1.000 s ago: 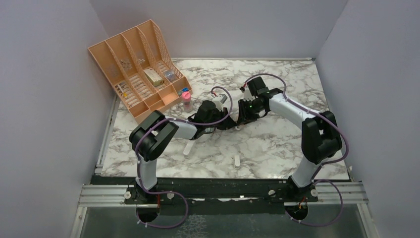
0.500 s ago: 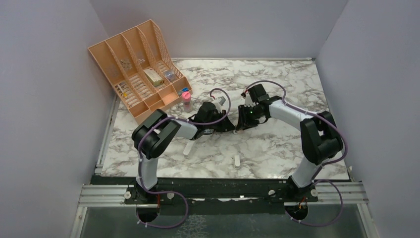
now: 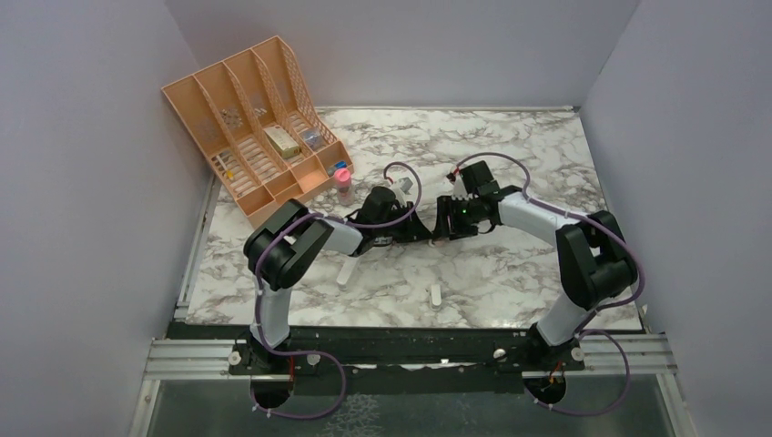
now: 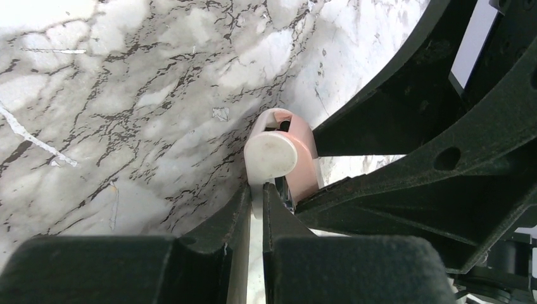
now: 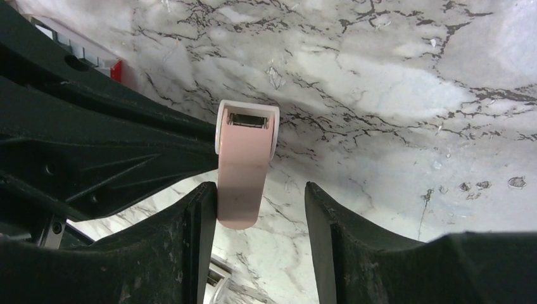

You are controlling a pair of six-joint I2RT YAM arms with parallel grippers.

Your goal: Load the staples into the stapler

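Clamping the white end of the pink-and-white stapler [image 4: 282, 158], the left fingers [image 4: 231, 221] were nearly together, only a thin slit between them with the stapler's white part pinched in it. Right fingers [image 5: 323, 215] were spread wide around the stapler's pink end: one finger touching or just beside its side, the other apart from it with bare table [image 5: 392, 76] showing in the gap, so no grip there. That pink end had a small dark rectangular slot in its face. Both wrists were close together near the table's middle and hid the stapler in the top view. Staples [image 5: 69, 43] lay on the table beyond the left arm's black frame, which covered most of them; only a grey strip and a red corner showed. Peach desk organizer [image 3: 259, 118] stood far left, pink-capped bottle [image 3: 343, 185] just beside it, and a small white piece [image 3: 436, 294] lay nearer the bases.
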